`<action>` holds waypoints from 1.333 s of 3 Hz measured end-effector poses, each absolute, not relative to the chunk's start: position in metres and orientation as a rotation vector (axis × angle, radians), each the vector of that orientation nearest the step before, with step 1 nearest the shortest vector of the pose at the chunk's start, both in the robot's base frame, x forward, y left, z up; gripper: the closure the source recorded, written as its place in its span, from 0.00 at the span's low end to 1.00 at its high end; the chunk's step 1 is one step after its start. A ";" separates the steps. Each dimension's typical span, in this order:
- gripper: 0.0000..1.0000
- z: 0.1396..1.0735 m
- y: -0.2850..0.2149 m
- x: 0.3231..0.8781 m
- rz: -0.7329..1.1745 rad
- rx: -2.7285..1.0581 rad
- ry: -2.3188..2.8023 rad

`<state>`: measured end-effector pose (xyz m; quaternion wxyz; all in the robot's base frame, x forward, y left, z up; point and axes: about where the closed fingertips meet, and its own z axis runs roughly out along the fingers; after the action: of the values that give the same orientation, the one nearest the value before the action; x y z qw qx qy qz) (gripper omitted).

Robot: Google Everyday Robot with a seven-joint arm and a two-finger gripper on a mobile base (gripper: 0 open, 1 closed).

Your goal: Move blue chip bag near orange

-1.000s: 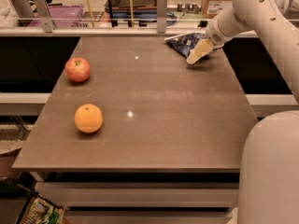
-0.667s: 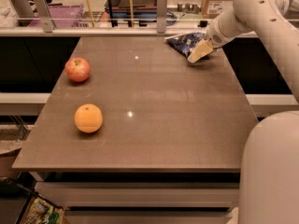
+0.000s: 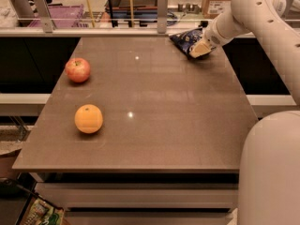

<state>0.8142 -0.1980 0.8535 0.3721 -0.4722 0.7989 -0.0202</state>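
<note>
The blue chip bag [image 3: 184,38] is at the far right of the table, dark navy with white lettering. My gripper [image 3: 199,48] is at the bag's right end, closing on it, with the white arm reaching in from the upper right. The bag is still on the table top. The orange [image 3: 88,118] sits at the near left of the table, far from the bag.
A red-and-yellow apple [image 3: 78,70] lies at the left, behind the orange. The brown table [image 3: 154,121] has a rail with metal posts [image 3: 162,11] along its far edge. My white base [image 3: 272,172] fills the lower right corner.
The gripper has moved down slightly and is closing on the blue chip bag. The orange and the apple have not moved.
</note>
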 end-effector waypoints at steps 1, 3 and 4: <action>0.87 0.850 -0.196 0.815 -0.047 -1.214 2.050; 1.00 0.847 -0.194 0.815 -0.043 -1.218 2.052; 1.00 0.850 -0.188 0.812 0.001 -1.249 2.041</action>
<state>0.8121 -0.1880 0.8496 0.3655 -0.4858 0.7940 0.0002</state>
